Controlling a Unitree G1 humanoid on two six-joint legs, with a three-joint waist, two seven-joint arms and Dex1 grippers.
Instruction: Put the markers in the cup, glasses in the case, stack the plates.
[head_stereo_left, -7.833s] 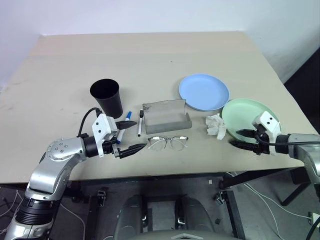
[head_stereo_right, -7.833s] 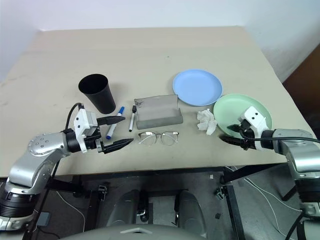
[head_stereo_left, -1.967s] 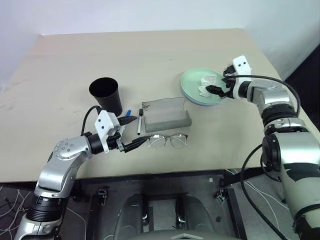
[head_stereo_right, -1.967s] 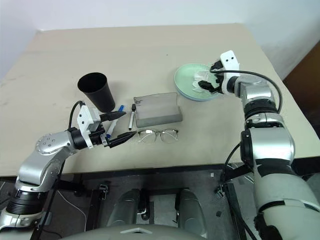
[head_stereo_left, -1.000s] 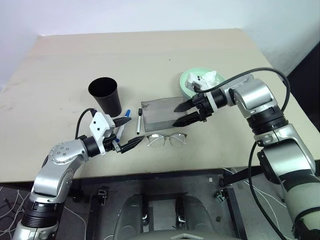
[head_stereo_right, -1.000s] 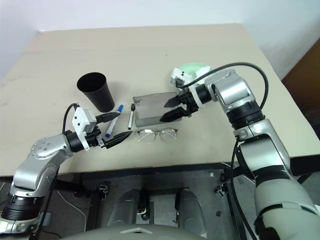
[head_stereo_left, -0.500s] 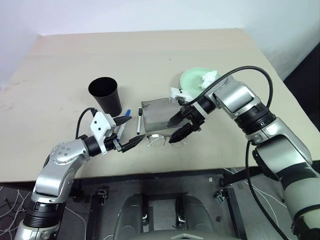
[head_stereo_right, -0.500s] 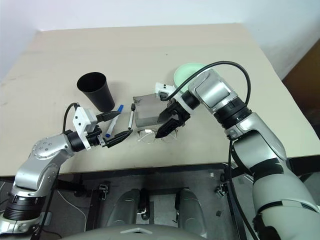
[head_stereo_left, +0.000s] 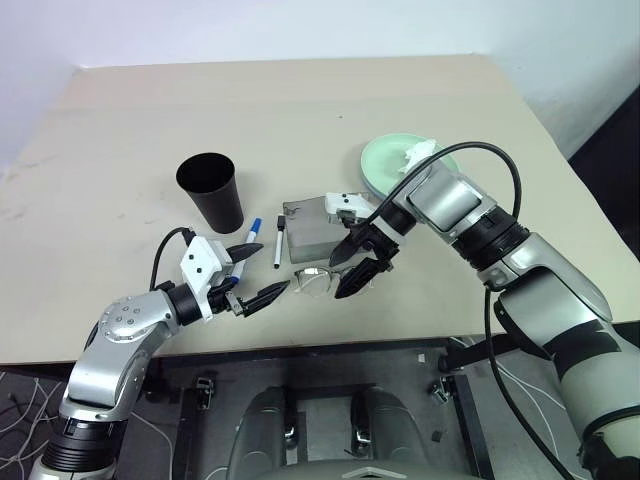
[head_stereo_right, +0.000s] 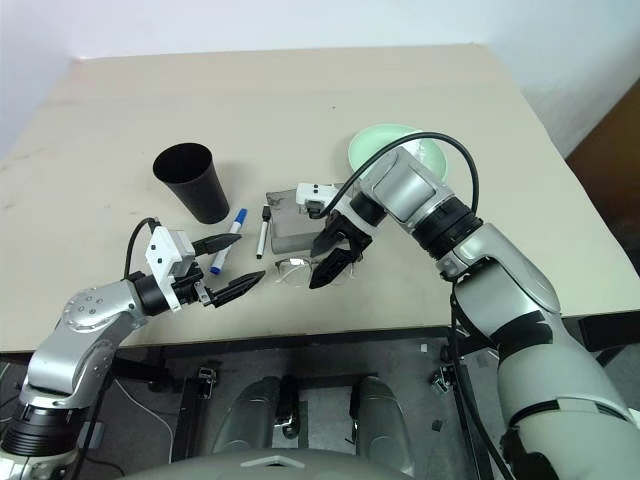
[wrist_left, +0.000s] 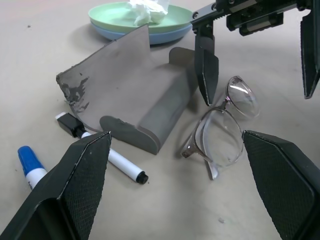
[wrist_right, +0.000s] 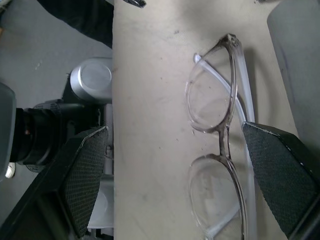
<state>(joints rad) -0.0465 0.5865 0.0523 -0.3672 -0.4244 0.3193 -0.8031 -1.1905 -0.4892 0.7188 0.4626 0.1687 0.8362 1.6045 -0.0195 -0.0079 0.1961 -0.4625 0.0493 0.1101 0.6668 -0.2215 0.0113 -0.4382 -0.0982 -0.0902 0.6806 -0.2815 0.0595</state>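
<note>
Nearest me on the bench (head_stereo_left: 120, 120), my left end effector (head_stereo_left: 248, 277) hovers low near the front edge with its fingers spread wide and nothing between them. Just beyond and to its right lie the glasses (head_stereo_left: 318, 280), one pair, thin wire frame with clear roundish lenses, flat on the bench right in front of the case (head_stereo_left: 310, 225). My right end effector (head_stereo_left: 358, 262) hangs over them pointing down, also spread wide, its fingers straddling the right lens without gripping. The one case is grey, fabric-textured, its lid raised. To its left lie two markers, slim and white: the blue-capped marker (head_stereo_left: 252, 237) and the shorter black-capped marker (head_stereo_left: 279, 244), side by side and apart. Behind them stands one cup (head_stereo_left: 211, 191), tall, tapered, black, upright. Farthest right are the two plates, the mint green plate (head_stereo_left: 385, 163) stacked on the light blue plate (wrist_left: 125, 36), with one crumpled white tissue (head_stereo_left: 420, 151) in the top one.
</note>
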